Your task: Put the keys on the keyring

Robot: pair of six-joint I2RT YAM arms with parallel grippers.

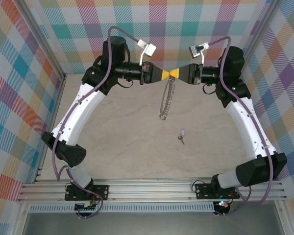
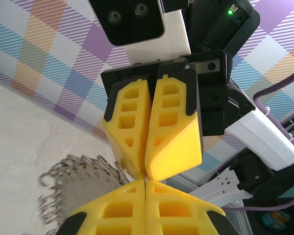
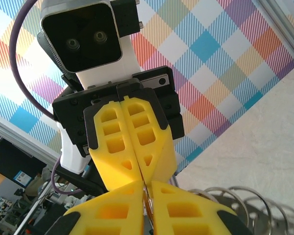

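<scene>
Looking top-down, left gripper (image 1: 166, 74) and right gripper (image 1: 177, 73) meet tip to tip, the right still slightly open, the left pinched shut on the keyring (image 1: 165, 100), which trails toward 6 o'clock. Exact grip spot is buried between the yellow pads (image 3: 186, 210). Tiny key (image 1: 182, 135) lies on the table (image 1: 127, 142) at 5 o'clock off the ring's low end, not touching.

The top external camera sits high above and behind the arm bases. It looks down and forward over the whole table (image 1: 112, 147), from its near edge to the far wall. Each wrist camera rides close behind its own yellow fingers and faces the other arm head-on. The left wrist view looks past the left gripper (image 2: 144, 198) at the right gripper (image 2: 145, 171), and the right wrist view looks the opposite way. All three views share the spot where the fingertips meet above the hanging keyring (image 1: 165, 98).
</scene>
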